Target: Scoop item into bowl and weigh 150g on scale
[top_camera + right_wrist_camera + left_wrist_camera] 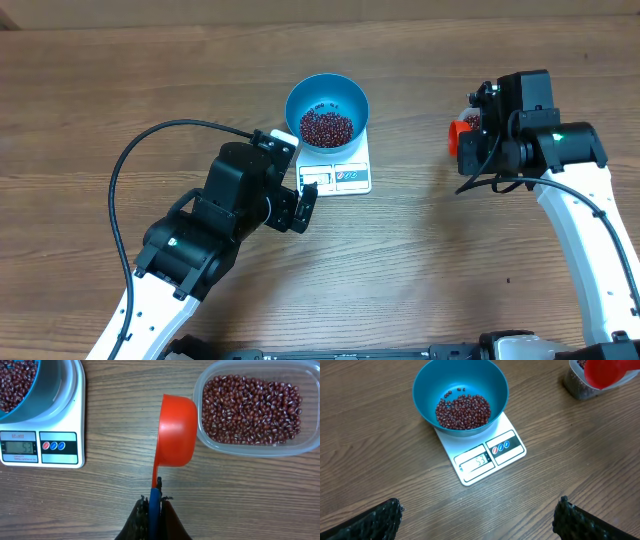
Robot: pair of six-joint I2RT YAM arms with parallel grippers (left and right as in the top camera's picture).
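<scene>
Right end effector [155, 505] is right up against its wrist cam, clamped tight on the thin blue handle [155, 496] of a red scoop [176, 430]. From that view you only get the outside of the scoop's cup, so I can't tell whether anything is in it. It hangs just beside the left wall of a clear plastic tub [250, 450], which holds a layer of the same red-brown beans.

Left end effector [477, 515] is spread wide with nothing in it. Its two dark fingers [380, 520] sit at the bottom corners of the left wrist view, well apart from the scale [450, 445].

The task stuff sits around the middle of the worktop [420, 270], toward the far edge. The blue bowl [470, 377] stands upright on the white scale with a loose heap of beans [463, 410] in its bottom. The scale's display faces the near edge, and the digits read about 53. The tub is off toward the right edge, mostly hidden under the right arm in the overhead view.
</scene>
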